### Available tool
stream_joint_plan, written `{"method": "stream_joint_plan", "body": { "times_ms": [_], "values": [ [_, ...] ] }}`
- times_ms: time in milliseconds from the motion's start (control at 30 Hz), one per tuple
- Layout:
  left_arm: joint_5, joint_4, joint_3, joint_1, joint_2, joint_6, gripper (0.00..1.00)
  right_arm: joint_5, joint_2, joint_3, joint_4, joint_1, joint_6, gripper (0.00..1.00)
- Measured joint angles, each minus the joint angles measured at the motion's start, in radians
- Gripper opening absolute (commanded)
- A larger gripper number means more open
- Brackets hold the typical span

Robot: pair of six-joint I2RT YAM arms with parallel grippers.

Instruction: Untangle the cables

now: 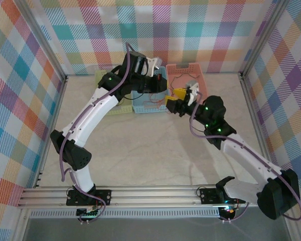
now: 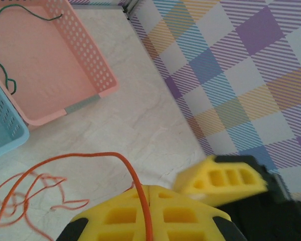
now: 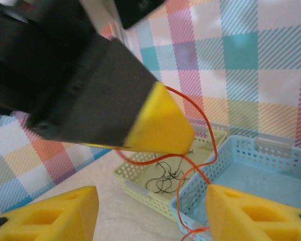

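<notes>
Near the blue basket [image 3: 271, 150] the left gripper [image 2: 146, 198] is clenching the thin orange cable [image 2: 90, 156]; the released right gripper [image 3: 150, 211] is probably risking missing it.

Three trays stood along the far side of the tabletop [image 1: 155, 150]: the left tray [image 3: 135, 188], the middle tray [image 3: 241, 150] just beside it on its right, and the right tray [image 1: 189, 67] next to that, set a little farther back. A tangle of cables [image 3: 165, 179] lay in the left tray, and cable strands [image 2: 9, 78] lay in the right tray. The left gripper [image 3: 163, 125] hung over the middle tray, near its right edge. Its jaws were closed on another cable [image 2: 90, 155], whose loops trailed onto the tabletop near the middle tray. The right gripper [image 3: 150, 201] sat just right of the left gripper, its jaws apart and facing the left gripper's tip.
</notes>
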Motion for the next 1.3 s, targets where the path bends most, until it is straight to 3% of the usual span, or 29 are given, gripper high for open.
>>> {"method": "stream_joint_plan", "body": {
  "times_ms": [167, 233, 333, 400, 533, 900, 1167, 1300],
  "values": [
    [0.016, 0.001, -0.005, -0.003, -0.031, -0.002, 0.00, 0.040, 0.100, 0.029, -0.002, 0.000, 0.007, 0.54],
    [0.023, 0.001, -0.006, -0.003, -0.047, -0.003, 0.00, 0.055, 0.131, 0.031, 0.003, 0.000, 0.008, 0.48],
    [0.031, 0.001, -0.006, -0.003, -0.069, -0.003, 0.00, 0.089, 0.183, 0.045, 0.006, 0.000, 0.003, 0.31],
    [0.033, 0.001, -0.006, -0.003, -0.078, -0.003, 0.00, 0.108, 0.218, 0.061, 0.008, 0.000, 0.004, 0.27],
    [0.030, -0.003, -0.002, -0.003, -0.084, -0.003, 0.00, 0.126, 0.243, 0.052, 0.023, 0.000, 0.005, 0.28],
    [0.020, -0.053, 0.167, -0.002, -0.079, -0.003, 0.00, 0.237, 0.283, -0.172, 0.091, 0.001, -0.002, 0.29],
    [0.013, -0.054, 0.172, 0.006, -0.079, -0.012, 0.00, 0.292, 0.284, -0.247, 0.090, 0.000, -0.024, 0.46],
    [-0.006, -0.053, 0.175, 0.011, -0.079, -0.018, 0.00, 0.317, 0.259, -0.253, 0.090, 0.000, -0.028, 0.47]
  ]
}}
